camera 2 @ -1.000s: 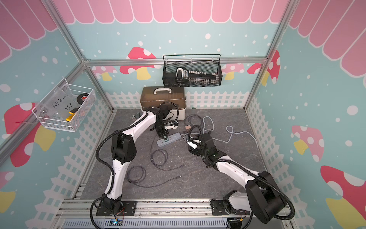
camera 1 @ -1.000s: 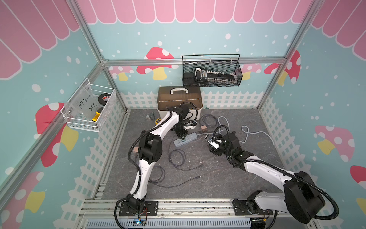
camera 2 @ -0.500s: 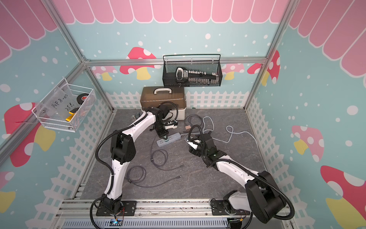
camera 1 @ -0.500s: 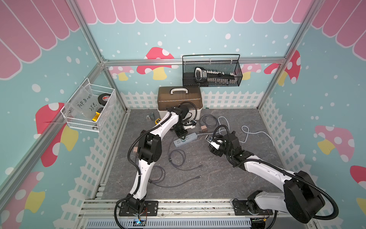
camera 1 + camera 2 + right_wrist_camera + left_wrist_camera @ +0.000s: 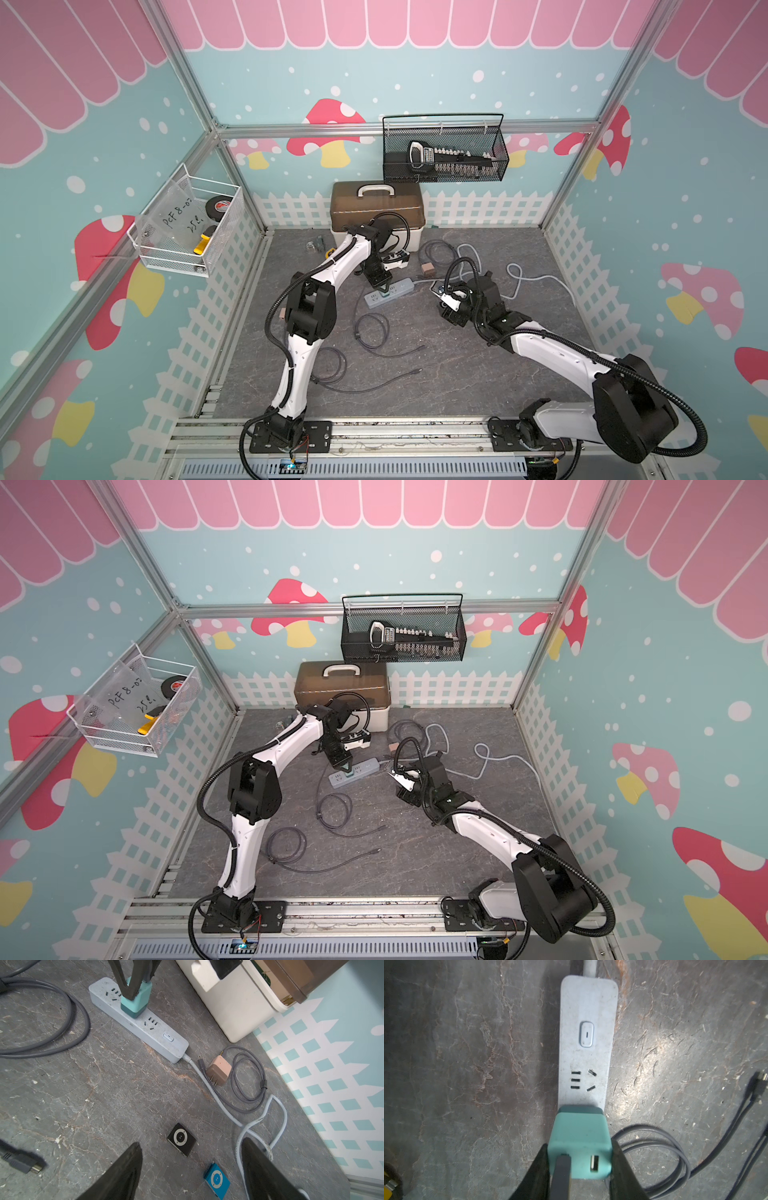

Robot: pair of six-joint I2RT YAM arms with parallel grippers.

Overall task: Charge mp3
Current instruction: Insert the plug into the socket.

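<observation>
Left gripper (image 5: pixel 381 286) clamps a teal plastic charger block (image 5: pixel 579 1132) standing in the pale grey power strip (image 5: pixel 587 1012). A straight downward press with the block kept upright should seat it fully. To the right, the right gripper (image 5: pixel 192 1145) hangs, jaws apart, above a black square mp3 player (image 5: pixel 181 1139) and a blue mp3 player (image 5: pixel 217 1180) lying on the bench (image 5: pixel 104 1095).

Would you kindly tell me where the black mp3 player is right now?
Right wrist view: the black mp3 player lies on the table, just left of centre, beside the blue mp3 player and the power strip's white cord.
</observation>
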